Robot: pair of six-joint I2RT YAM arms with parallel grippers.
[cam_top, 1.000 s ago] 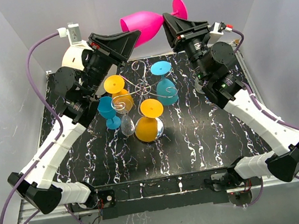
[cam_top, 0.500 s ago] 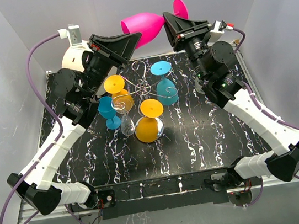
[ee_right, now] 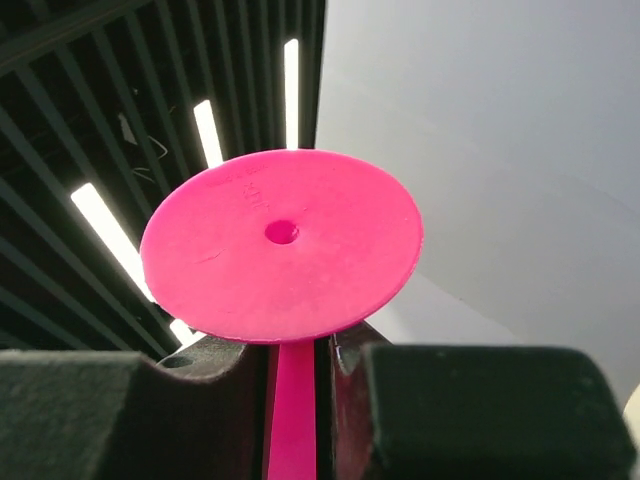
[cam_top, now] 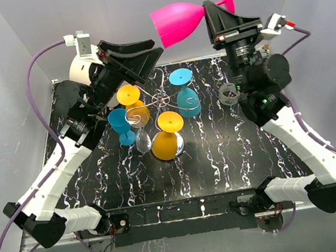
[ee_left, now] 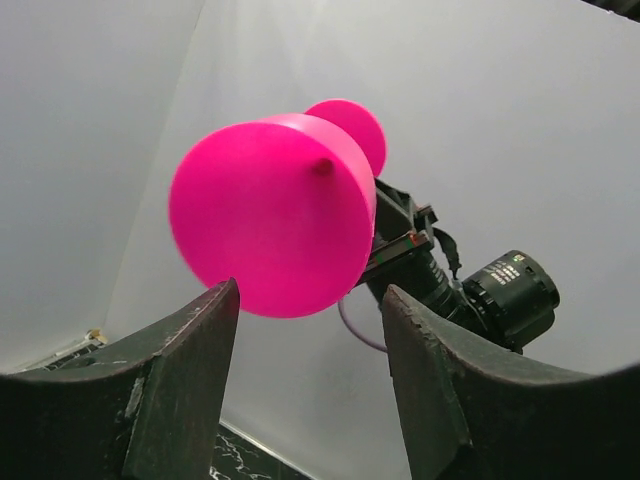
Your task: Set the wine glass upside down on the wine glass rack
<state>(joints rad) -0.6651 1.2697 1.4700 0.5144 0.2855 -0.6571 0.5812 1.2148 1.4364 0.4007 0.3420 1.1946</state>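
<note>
My right hand (cam_top: 209, 12) grips the pink wine glass (cam_top: 175, 23) by its stem, fingers pinched narrow on either side, just under the round foot. The glass lies on its side in the air, high above and behind the wine glass rack (cam_top: 159, 102). Its bowl points to my left and its foot to my right. In the right wrist view the flat foot fills the middle and the stem runs down between my fingers (ee_right: 225, 370).

My left hand (cam_top: 154, 45) is spread wide and holds nothing. It hangs above the rack's left side with its tips aimed at the bowl, near it but apart. In the left wrist view the bowl floats over the gap between my two fingers and seems to touch neither.

The rack stands on the black marbled table (cam_top: 235, 160). Two yellow glasses (cam_top: 170, 122) and a teal glass (cam_top: 181, 77) sit foot-up on its wire arms. A second teal glass (cam_top: 119, 118) is at the rack's left side; I cannot tell whether it hangs or stands. A clear glass (cam_top: 143, 142) is just in front of the rack, and a cream cylinder (cam_top: 80, 68) sits behind and left of it.
</note>
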